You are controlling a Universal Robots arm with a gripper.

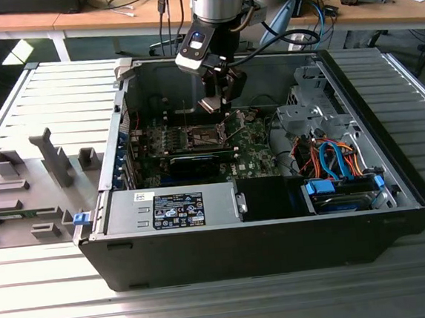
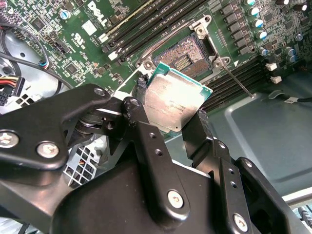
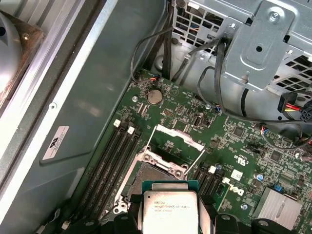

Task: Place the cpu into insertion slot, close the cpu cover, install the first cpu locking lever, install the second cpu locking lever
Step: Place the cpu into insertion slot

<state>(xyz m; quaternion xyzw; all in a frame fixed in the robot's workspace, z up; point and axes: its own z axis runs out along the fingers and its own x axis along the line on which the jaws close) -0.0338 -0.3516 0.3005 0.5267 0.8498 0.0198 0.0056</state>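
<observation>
"Black two-fingered gripper (image 2: pixel 169 113) is clamped on the flat, silvery-grey square cpu (image 3: pixel 170 212), poised just above the golden-brown square insertion slot (image 2: pixel 184 56)."

"Thin grey windowed cpu cover (image 3: pixel 178 136) stands raised, clear. I'd square the cpu to the insertion slot and lower it flat, no pressing."

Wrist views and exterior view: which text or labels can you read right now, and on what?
cpu, held in the hand: etched lines on its lid, too fine to quote.
motherboard: a white maker's logo; tiny part markings, illegible.
sticker on the case wall: fine print, unreadable.
label on the power supply: dense print, unreadable.
</observation>
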